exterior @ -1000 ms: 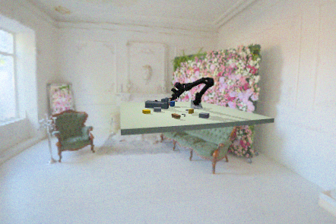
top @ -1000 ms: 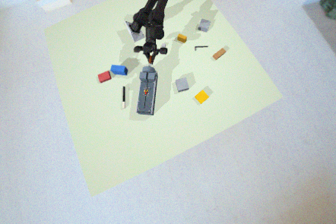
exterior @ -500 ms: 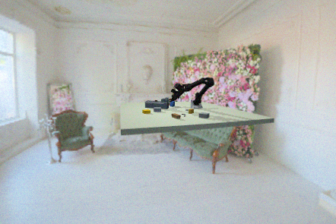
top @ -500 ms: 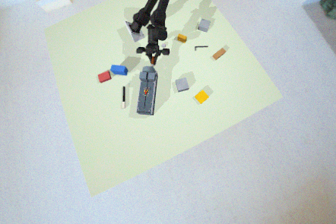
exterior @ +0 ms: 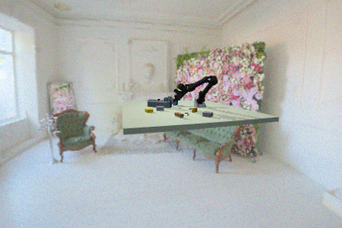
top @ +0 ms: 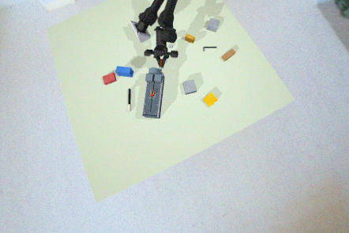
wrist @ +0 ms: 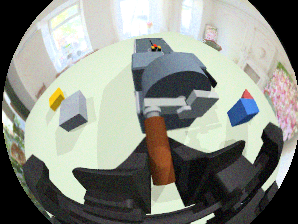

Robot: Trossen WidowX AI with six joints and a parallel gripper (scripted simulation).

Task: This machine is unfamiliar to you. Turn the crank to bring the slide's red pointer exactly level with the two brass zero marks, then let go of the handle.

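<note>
The grey machine (top: 156, 107) (exterior: 159, 103) (wrist: 177, 72) stands on the pale green table. Its brown crank handle (top: 161, 63) (wrist: 159, 145) sticks out toward the arm, at the left end of the pale crank arm (wrist: 170, 103) in the wrist view. My gripper (top: 161, 60) (wrist: 161, 162) is shut on the handle, one finger on each side. The red pointer (top: 152, 93) (wrist: 155, 46) shows small on the machine's top, close to the brass marks. Whether it is exactly level with them is too small to tell. The far side of the crank is hidden.
Right of the machine in the top view are a grey block (top: 189, 87) (wrist: 73, 107) and a yellow block (top: 210, 99) (wrist: 56, 99). Left are a blue block (top: 124, 71) (wrist: 243, 111), a red block (top: 109, 78) and a black-and-white pen (top: 129, 96). A hex key (top: 210, 47) lies farther right.
</note>
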